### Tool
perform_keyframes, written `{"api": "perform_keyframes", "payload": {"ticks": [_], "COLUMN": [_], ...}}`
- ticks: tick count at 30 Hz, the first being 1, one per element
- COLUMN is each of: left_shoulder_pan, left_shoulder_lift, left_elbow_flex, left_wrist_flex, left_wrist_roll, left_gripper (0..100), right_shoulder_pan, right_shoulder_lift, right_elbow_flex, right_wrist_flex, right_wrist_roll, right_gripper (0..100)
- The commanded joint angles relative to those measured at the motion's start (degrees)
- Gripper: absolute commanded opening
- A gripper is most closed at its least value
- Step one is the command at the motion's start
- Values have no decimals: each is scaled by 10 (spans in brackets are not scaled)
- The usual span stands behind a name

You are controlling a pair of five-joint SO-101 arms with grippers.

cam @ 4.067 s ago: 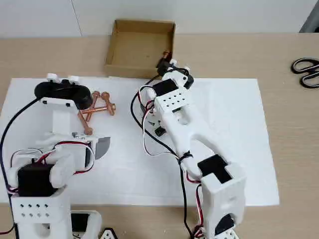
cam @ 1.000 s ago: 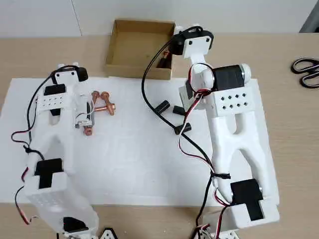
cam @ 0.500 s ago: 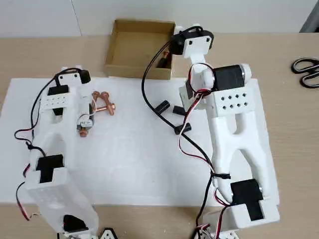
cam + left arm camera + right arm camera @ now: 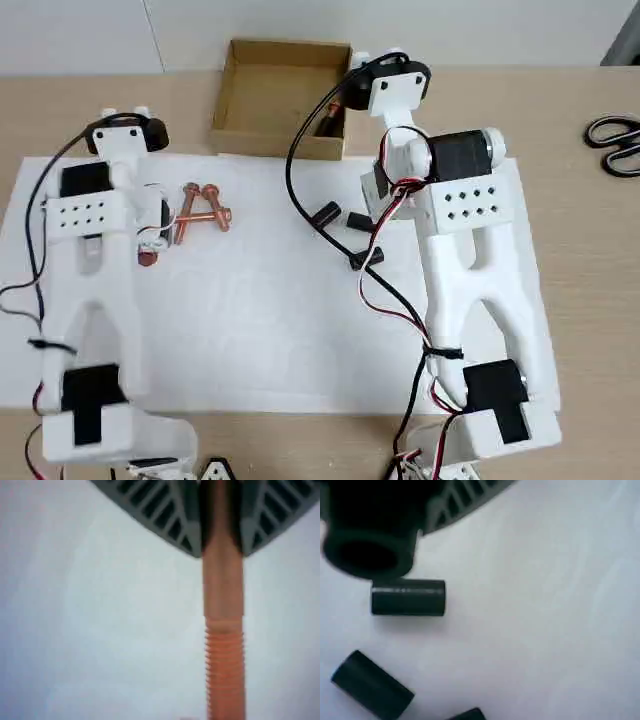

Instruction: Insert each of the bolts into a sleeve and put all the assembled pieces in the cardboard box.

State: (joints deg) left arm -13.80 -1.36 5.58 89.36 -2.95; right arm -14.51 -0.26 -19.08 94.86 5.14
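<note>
scissors (image 4: 612, 143) lie at the table's 2 o'clock edge, the cardboard box (image 4: 225, 100) at 12. two loose bolts (image 4: 205, 205) sit at 2 o'clock of the left gripper (image 4: 222, 535). three loose sleeves (image 4: 358, 221) lie by the right gripper (image 4: 395, 525). the left arm has swung toward 9 o'clock. the left gripper is clenched on a bolt (image 4: 223, 630); the right grasps a sleeve (image 4: 367, 555).

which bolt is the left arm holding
On the left side of the white sheet lie loose copper bolts. The held bolt is just left of them, in the left hand; unlike those neighbours it is clamped, not lying free on the sheet.
</note>
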Motion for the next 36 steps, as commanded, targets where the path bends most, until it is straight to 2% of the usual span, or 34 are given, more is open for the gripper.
{"api": "perform_keyframes", "payload": {"ticks": [1, 6, 13, 19, 21, 27, 31, 36], "left_shoulder_pan": [1, 2, 34, 91, 105, 108, 108, 108], "left_shoulder_lift": [-64, -97, -97, -97, -97, -97, -73, 10], "left_elbow_flex": [-20, -15, -7, 91, 116, 143, 148, 145], "left_wrist_flex": [43, 89, 90, 89, 66, -45, -99, -140], "left_wrist_roll": [-82, -198, -362, -530, -566, -623, -624, -624], "left_gripper": [6, 6, 6, 6, 6, 6, 6, 6], "right_shoulder_pan": [4, 4, 4, 4, 4, 13, 54, 95], "right_shoulder_lift": [-33, -33, -33, -34, -33, -36, -36, -37], "right_elbow_flex": [-25, -25, -25, -25, -25, -25, -27, -28], "right_wrist_flex": [3, 3, 4, 4, 4, 4, 3, 3], "right_wrist_roll": [6, 6, 6, 6, 6, 7, 10, 62], "right_gripper": [4, 4, 4, 4, 4, 4, 6, 5]}}
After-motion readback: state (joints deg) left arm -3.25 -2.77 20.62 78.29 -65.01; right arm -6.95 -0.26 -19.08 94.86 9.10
